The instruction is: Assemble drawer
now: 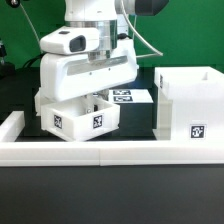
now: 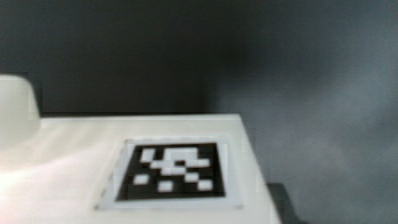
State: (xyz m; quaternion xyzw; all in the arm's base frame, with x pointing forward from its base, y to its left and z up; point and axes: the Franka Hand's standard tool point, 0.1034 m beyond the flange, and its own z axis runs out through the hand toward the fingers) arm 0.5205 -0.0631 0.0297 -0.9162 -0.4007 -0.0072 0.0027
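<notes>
Ext. view, its left to right:

- Border wall (image 1: pixel 120 152): long, low, white. Runs along the front edge; short return at far left.
- Small tray (image 1: pixel 78 118): white, open-top, on the black table (image 1: pixel 136 122) just behind the wall, left of centre. Seen corner-on, two faces showing, one b/w tag on each. Can't tell if a 2nd tray sits behind it.
- Gripper (image 1: pixel 88 96): directly over the tray, hand body low and close to the rim. Fingertips hidden by the housing and the tray wall, so can't tell if they are spread, closed or gripping.
- Marker board (image 1: pixel 131 97): flat on the table behind the tray, partly covered by the arm.
- Tall box (image 1: pixel 188 100): far right, upright, apart from the tray, one tag low on the near face.

Wrist view: blurred. Tagged white surface (image 2: pixel 71 160) fills the near part, one tag on it, dark behind. Unclear which part it belongs to.
</notes>
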